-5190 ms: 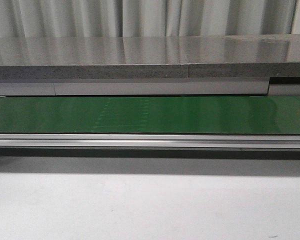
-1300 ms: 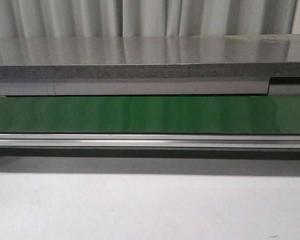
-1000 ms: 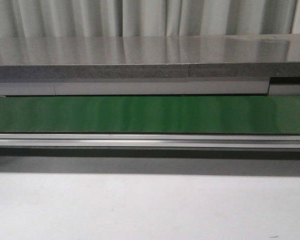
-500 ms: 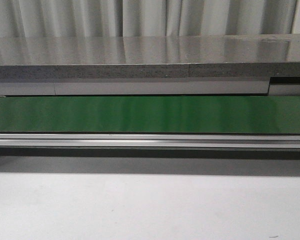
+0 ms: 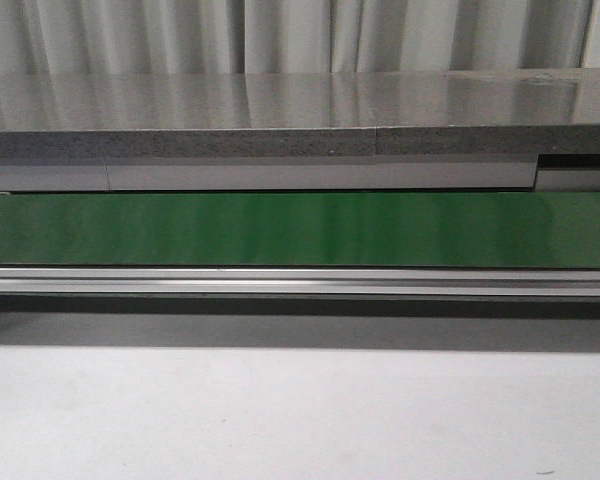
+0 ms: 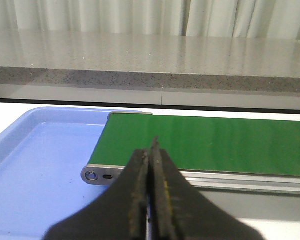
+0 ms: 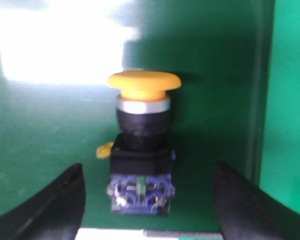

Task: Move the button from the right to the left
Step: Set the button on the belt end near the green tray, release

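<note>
The button [image 7: 142,145] shows only in the right wrist view: an orange-yellow cap, a silver ring, a black body and blue terminals, lying on the green belt [image 7: 40,130]. My right gripper [image 7: 148,200] is open, its two fingers well apart on either side of the button and not touching it. My left gripper [image 6: 151,165] is shut and empty, held near the belt's left end [image 6: 215,145]. In the front view the green belt [image 5: 300,230] is bare; no button and no gripper show there.
A light blue tray [image 6: 35,165] lies at the belt's left end. A silver rail [image 5: 300,282] runs along the belt's front edge. A grey stone counter [image 5: 300,115] stands behind the belt, curtains beyond it. White tabletop [image 5: 300,410] lies in front.
The light streaks on the belt have shifted in the front view. No arm or button comes into that view.
</note>
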Motion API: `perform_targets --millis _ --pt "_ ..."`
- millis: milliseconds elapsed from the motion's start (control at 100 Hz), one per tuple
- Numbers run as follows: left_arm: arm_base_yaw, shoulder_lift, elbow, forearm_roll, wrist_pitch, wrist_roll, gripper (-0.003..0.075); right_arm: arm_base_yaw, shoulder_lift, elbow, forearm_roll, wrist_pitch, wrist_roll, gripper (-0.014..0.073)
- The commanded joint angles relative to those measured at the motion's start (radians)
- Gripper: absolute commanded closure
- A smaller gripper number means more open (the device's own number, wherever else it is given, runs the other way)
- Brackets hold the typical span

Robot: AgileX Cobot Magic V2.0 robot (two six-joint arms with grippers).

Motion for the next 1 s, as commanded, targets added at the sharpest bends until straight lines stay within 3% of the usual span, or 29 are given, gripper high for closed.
perform_targets --millis 0,150,420,990 --pt "0.001 -0.031 0.044 0.000 -0.080 -0.011 0.0741 0.035 -0.099 -0.022 -0.032 0.000 0.024 0.0106" --pt "0.001 -0.031 0.044 0.000 -0.080 -0.011 0.0741 0.112 -0.223 0.053 -0.053 -0.025 0.024 0.0234" --pt "0.001 -0.031 0.044 0.000 -0.080 -0.011 0.0741 0.150 -0.426 0.273 -0.057 -0.147 0.026 0.0670" --pt "0.001 -0.031 0.044 0.000 -0.080 -0.011 0.0741 0.150 -0.927 0.717 -0.065 -0.493 0.026 0.0662"
